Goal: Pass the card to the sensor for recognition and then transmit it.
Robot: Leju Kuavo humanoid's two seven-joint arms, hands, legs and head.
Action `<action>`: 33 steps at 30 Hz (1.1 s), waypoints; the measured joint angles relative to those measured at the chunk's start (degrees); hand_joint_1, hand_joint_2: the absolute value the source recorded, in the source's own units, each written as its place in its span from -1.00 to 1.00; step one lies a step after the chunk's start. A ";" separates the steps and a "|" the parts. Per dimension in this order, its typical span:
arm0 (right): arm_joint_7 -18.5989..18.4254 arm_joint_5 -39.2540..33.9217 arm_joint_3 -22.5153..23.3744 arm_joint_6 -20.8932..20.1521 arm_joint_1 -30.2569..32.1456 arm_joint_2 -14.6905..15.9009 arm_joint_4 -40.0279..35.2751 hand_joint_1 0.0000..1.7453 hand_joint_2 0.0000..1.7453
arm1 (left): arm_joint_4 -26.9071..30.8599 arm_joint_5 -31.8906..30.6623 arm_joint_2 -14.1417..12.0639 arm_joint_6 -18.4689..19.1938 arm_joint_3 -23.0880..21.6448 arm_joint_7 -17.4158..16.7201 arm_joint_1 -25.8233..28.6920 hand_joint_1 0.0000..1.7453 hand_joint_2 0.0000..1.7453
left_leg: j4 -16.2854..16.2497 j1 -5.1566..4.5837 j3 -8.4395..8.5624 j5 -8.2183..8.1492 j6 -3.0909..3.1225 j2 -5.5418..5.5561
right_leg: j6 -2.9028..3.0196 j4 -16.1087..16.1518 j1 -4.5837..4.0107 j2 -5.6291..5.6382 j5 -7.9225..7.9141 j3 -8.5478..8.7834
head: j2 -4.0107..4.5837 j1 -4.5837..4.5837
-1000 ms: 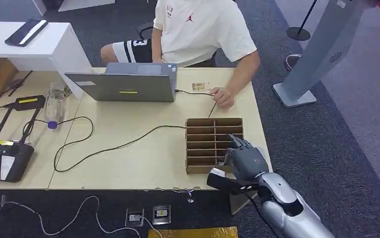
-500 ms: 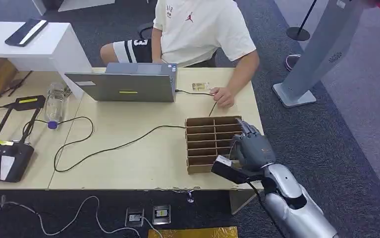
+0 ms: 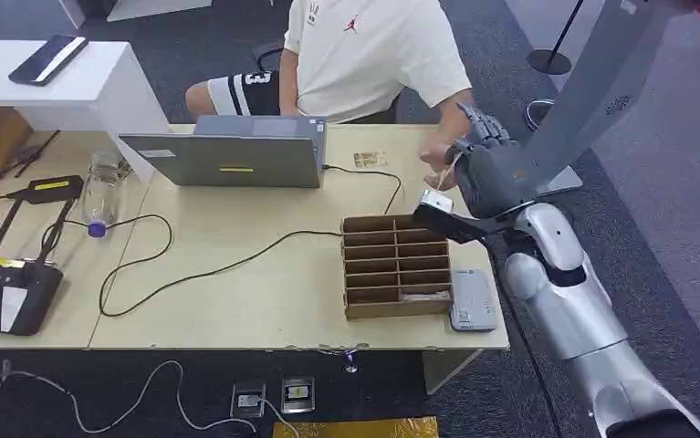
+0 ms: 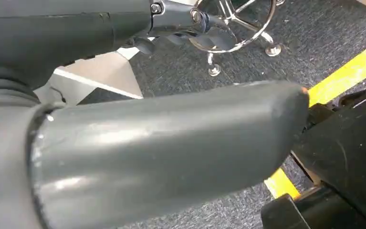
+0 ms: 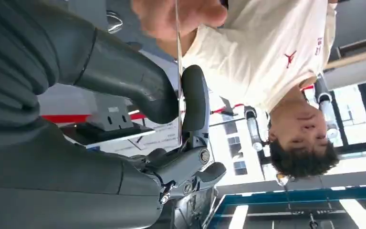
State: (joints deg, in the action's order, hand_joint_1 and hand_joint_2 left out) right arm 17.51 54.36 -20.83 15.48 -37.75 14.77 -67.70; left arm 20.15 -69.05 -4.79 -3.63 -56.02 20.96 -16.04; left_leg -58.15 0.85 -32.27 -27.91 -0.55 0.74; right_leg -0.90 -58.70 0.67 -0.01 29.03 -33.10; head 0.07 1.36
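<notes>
The bench (image 3: 236,301) carries a cardboard divider box (image 3: 394,266), my landmark, with the grey sensor (image 3: 472,300) lying touching its right side. Above the box's far right corner, the right robot hand (image 3: 478,173) pinches the card (image 5: 178,76) edge-on between thumb and finger, long axis pointing toward the seated person's hand (image 5: 171,16), which meets its far end.

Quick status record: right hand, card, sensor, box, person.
right hand: raised over the table's far right, pinching the card
card: thin, seen edge-on between thumb and finger
sensor: flat grey device on table, right of box
box: cardboard, slotted
person's hand: at the card's far end
left hand: hanging over carpet
</notes>
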 joint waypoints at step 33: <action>5.31 -3.78 -4.61 13.94 -15.17 -8.52 37.80 -1.00 1.00 | 0.33 3.04 -0.18 -0.11 -1.14 0.66 -0.79 -1.00 -1.00 | -0.02 0.00 -0.12 0.08 0.04 0.11 | 0.05 -0.01 -0.01 -0.08 -0.03 -0.17 | 0.00 -0.02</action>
State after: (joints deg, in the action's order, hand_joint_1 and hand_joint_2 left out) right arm 22.82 50.58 -25.44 29.42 -52.92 6.25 -29.90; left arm 20.48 -66.01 -4.96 -3.74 -57.16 21.62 -16.83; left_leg -58.17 0.85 -32.38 -27.83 -0.51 0.85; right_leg -0.85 -58.72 0.67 -0.09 28.99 -33.27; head 0.07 1.33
